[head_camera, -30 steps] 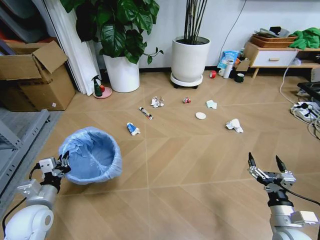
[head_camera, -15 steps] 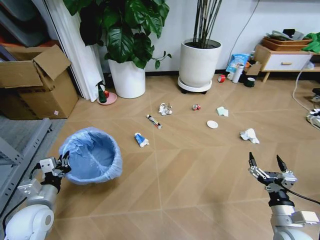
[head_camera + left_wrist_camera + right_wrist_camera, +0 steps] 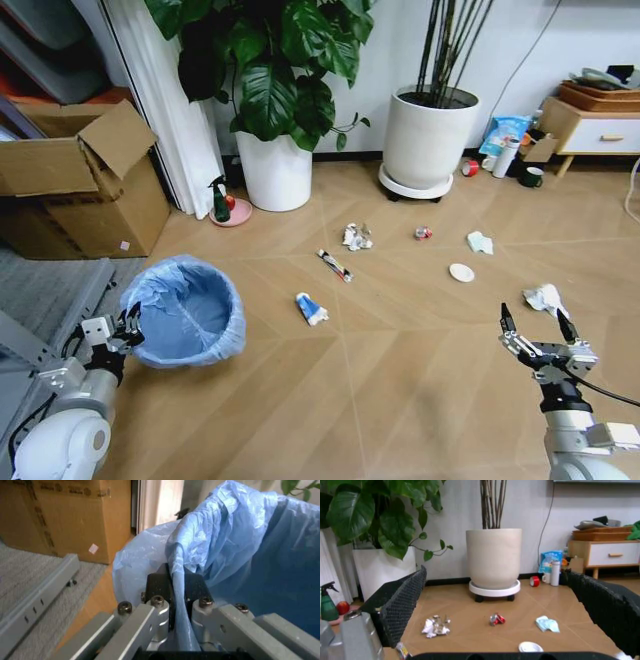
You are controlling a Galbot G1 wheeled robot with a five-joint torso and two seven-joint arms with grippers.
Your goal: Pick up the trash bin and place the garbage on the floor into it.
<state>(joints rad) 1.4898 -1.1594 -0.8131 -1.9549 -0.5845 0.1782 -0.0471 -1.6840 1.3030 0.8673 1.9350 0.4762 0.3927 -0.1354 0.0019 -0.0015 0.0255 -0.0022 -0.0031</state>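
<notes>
bin held at the rim, litter spread across the boards

cardboard box (image 3: 85, 180) sits at the far left by the wall. in front of it the left pincer (image 3: 128, 328) is pinching the near rim of the trash bin (image 3: 185, 310); the left wrist view shows its fingers (image 3: 157, 588) pressed together on a fold of the light-blue bag (image 3: 200, 551) that lines the bin. the bin is held off the floor (image 3: 400, 390), upright, its mouth open toward the camera

beyond the bin a green spray bottle (image 3: 220, 200) stands on a pink dish beside a white pot with a broad-leaved plant (image 3: 275, 170). the garbage lies apart in the middle of the floor: a blue-white packet (image 3: 311, 309) nearest the bin, a thin stick wrapper (image 3: 335, 265) past it, then a silvery paper wad (image 3: 357, 237), a tiny red-silver piece (image 3: 423, 233), a white round lid (image 3: 461, 272) and a pale crumpled tissue (image 3: 480, 242). a second, taller white pot (image 3: 430, 140) stands behind them, with a red tape roll (image 3: 469, 167) near it

at the right the right pincer (image 3: 537, 331) hovers above the floor with its fingers spread wide and nothing between them. another crumpled white tissue (image 3: 544, 298) lies just beyond its tips
</notes>
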